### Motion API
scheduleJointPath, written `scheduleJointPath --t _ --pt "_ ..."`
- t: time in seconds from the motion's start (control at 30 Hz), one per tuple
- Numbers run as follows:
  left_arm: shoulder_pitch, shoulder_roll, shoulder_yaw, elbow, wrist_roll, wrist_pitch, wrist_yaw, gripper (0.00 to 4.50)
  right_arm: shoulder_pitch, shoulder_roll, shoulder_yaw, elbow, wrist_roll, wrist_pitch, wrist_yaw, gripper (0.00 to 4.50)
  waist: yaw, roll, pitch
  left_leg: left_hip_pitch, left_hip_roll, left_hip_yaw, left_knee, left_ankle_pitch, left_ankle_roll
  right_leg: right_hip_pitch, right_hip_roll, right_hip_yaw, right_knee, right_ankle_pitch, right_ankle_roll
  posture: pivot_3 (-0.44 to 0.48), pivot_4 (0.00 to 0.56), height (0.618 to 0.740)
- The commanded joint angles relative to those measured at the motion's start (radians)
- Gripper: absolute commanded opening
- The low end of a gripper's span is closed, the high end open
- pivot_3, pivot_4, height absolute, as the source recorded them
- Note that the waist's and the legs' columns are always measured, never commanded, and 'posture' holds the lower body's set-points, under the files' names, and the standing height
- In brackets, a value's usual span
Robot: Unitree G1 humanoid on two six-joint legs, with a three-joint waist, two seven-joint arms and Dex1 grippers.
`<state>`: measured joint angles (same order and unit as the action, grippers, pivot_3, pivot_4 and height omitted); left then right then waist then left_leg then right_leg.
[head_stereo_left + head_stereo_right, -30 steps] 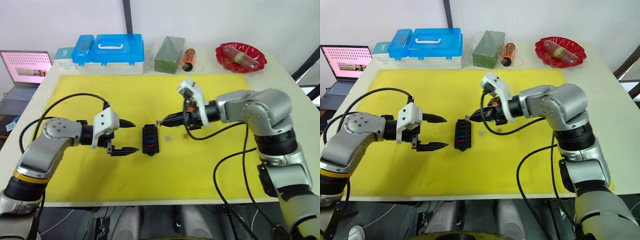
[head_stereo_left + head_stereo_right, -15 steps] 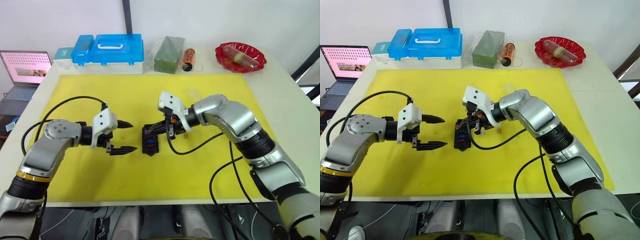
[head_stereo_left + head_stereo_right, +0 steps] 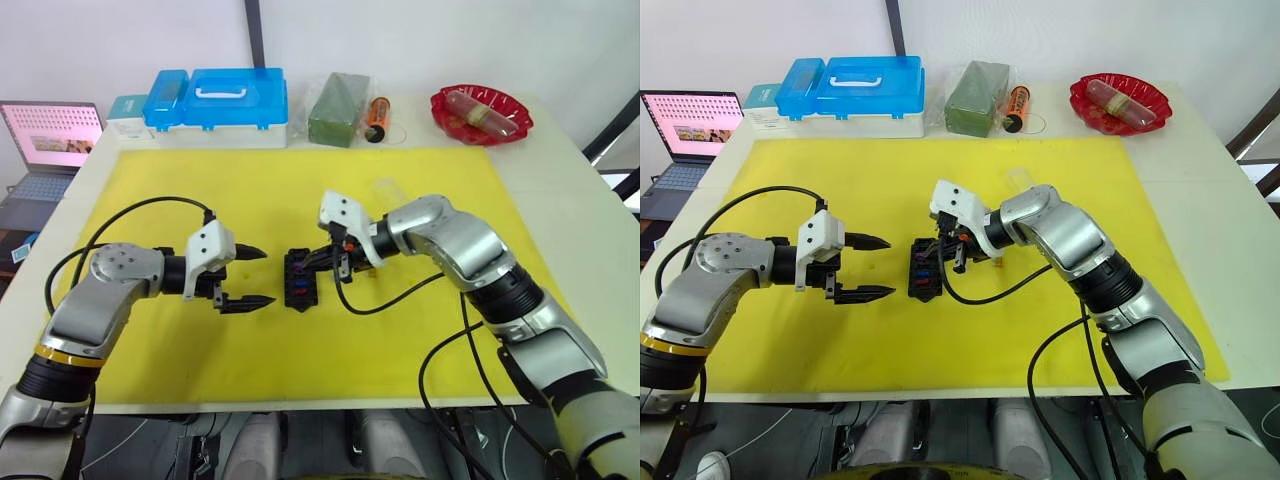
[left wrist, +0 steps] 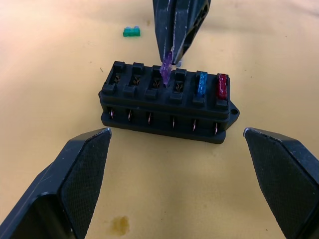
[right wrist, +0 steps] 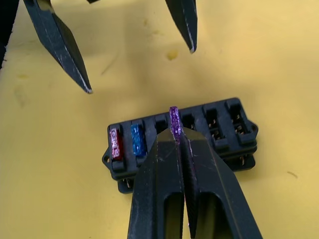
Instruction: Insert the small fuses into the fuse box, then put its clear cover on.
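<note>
The left gripper (image 3: 250, 276) hung wide open just left of the fuse box (image 4: 167, 102) on the yellow mat (image 3: 300, 190). The box held a blue fuse (image 4: 202, 83) and a red fuse (image 4: 222, 86) at one end. The right gripper (image 5: 175, 130) pinched a purple fuse (image 4: 166, 69) upright over a middle slot.

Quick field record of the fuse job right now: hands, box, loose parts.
right hand: shut on purple fuse, its tip at a slot of the fuse box
left hand: open, beside the box, not touching it
seated in box: blue fuse, red fuse
loose on yellow mat: green fuse, beyond the box
</note>
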<state>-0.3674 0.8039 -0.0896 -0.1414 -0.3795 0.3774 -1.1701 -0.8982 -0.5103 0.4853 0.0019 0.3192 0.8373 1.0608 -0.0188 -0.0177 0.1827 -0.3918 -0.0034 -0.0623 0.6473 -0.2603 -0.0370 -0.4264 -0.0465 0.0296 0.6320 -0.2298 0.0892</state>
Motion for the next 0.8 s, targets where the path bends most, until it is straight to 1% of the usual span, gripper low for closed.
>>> scheduleJointPath --t 0.03,0.8 --pt "-0.013 0.003 0.012 -0.029 0.004 -0.009 0.001 4.5 -0.004 0.008 -0.017 -0.021 -0.004 -0.007 0.011 0.01 0.0 0.0 0.0 0.0 0.0 0.0 0.0 0.0 0.0 0.0 0.0 0.0 0.0 0.0 0.0 0.0 0.15 0.74" --pt "-0.008 0.001 0.009 -0.037 0.003 -0.006 0.003 4.5 -0.003 0.029 -0.051 -0.053 0.018 0.033 0.007 0.01 0.0 0.0 0.0 0.0 0.0 0.0 0.0 0.0 0.0 0.0 0.0 0.0 0.0 0.0 0.0 0.0 0.15 0.74"
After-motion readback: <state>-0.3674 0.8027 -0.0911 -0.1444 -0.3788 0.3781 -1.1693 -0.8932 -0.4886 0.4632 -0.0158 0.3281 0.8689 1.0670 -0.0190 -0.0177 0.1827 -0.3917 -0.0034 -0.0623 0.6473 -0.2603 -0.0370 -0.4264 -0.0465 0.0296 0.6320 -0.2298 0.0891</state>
